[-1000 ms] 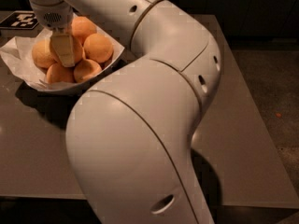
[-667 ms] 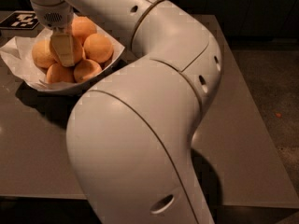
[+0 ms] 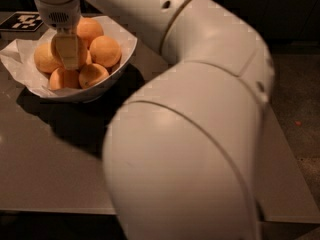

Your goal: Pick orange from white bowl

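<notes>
— White bowl (image 3: 126, 50) at the far left end of the table (image 3: 45, 164), paper-lined, heaped with fruit. Spotted the orange (image 3: 84, 59) yet?
— Barely. Mostly hidden, mid-heap, with just slivers peeping out at the left and right edges of the gripper (image 3: 68, 63). Judged to be the target; hard to swear to.
— And the gripper?
— Down inside the bowl, hanging from the arm (image 3: 200, 109) straight over the middle of the heap. Open or clamped on anything? Cannot tell.
— So, which way from gripper to fruit?
— Directly behind and a touch right, probably touching. No sideways reach needed; round, so no long axis to line up with.
— Neighbours?
— Smaller oranges (image 3: 105, 50) packed close on every side. Likely to get nudged on the way up; best lifted vertically.
</notes>
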`<state>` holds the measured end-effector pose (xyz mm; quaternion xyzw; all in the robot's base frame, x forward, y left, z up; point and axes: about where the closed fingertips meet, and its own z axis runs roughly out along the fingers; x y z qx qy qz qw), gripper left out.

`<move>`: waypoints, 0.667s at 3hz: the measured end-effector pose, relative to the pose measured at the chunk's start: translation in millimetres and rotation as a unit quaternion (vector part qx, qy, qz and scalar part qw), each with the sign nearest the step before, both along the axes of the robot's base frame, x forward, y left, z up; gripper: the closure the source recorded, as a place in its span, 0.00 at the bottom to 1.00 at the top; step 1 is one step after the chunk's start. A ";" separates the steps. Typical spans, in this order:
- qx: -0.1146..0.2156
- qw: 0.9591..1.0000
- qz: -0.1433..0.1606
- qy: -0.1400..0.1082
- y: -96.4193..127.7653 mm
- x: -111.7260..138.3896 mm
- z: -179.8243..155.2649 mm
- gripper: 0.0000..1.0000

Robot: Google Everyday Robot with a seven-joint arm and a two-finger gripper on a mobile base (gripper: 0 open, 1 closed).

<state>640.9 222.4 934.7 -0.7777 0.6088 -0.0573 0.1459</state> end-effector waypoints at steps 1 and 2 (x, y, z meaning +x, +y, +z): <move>0.070 0.997 0.010 -0.027 -16.6 -34.0 27.7 1.00; 0.114 0.992 0.025 -0.045 -28.4 -65.7 44.2 1.00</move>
